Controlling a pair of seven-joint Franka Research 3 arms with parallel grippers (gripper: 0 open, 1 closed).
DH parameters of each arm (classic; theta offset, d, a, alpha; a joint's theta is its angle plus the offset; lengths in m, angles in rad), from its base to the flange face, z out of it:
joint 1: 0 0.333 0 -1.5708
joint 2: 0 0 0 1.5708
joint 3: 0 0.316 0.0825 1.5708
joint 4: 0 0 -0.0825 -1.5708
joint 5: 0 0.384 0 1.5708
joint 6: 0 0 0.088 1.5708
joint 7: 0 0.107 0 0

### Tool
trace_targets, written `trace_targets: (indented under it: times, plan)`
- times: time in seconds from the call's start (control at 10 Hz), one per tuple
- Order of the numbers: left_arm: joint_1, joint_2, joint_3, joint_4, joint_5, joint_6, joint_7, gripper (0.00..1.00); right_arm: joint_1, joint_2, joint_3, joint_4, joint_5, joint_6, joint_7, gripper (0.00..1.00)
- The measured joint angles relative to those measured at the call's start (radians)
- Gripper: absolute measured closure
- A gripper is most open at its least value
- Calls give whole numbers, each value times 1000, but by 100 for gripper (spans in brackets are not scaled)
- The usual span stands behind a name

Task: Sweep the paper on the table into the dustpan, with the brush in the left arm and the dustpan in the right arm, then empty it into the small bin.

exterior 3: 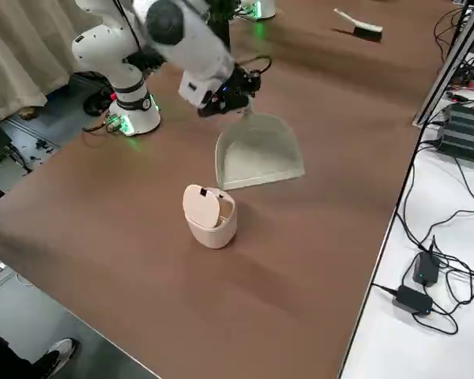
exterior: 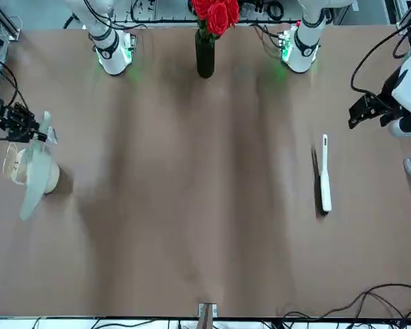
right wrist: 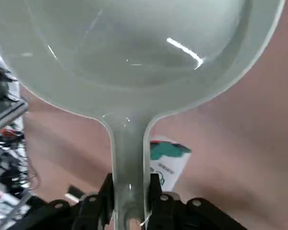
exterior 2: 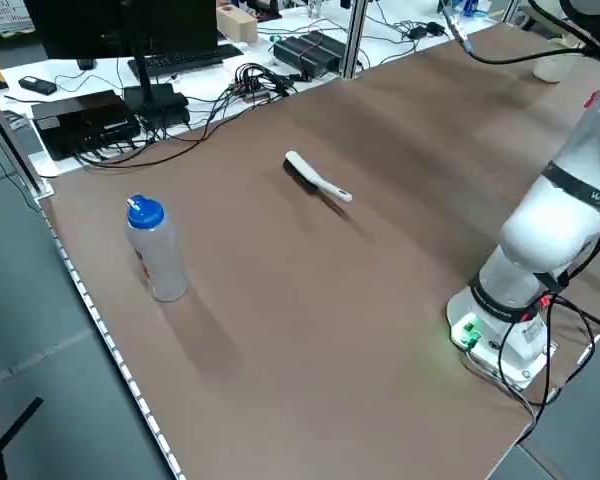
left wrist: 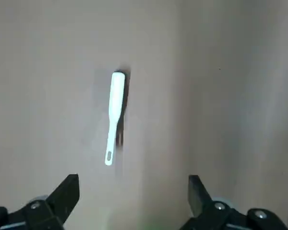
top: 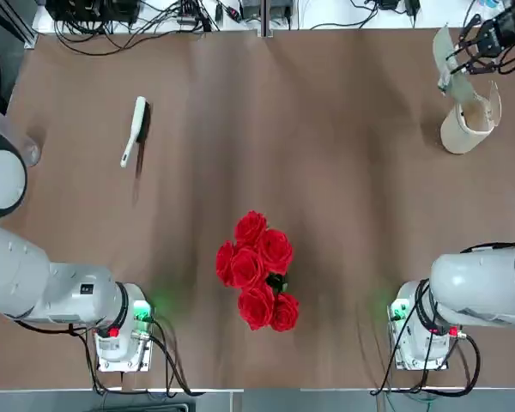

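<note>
The brush (top: 136, 130) lies on the table (top: 326, 172) at the far left, white handle toward the robot, and nothing holds it. It also shows in the left wrist view as the brush (left wrist: 114, 115), well beyond my open left gripper (left wrist: 132, 194). My left gripper (exterior: 367, 110) hangs by the table's left edge. At the far right, my right gripper (top: 496, 39) is shut on the handle of the dustpan (exterior 3: 257, 154), which tilts steeply, just beside the small bin (exterior 3: 211, 215). In the right wrist view the dustpan (right wrist: 134, 48) looks empty. The paper is out of view.
A dark vase of red roses (top: 259, 268) stands near the robot's side, between the two arm bases. A clear bottle with a blue cap (exterior 2: 155, 250) stands at the left edge. Cables and boxes (top: 154, 17) line the far edge.
</note>
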Motion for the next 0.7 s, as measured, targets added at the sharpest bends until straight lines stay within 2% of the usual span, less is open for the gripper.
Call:
trace_targets:
  times: [0.4,0.7]
  plan:
    - [1,0,0,0,0,0,0,0,20,-5,133,26,-72,30,-40,67]
    - [2,0,0,1,0,0,0,0,83,-5,215,32,-170,107,-304,67]
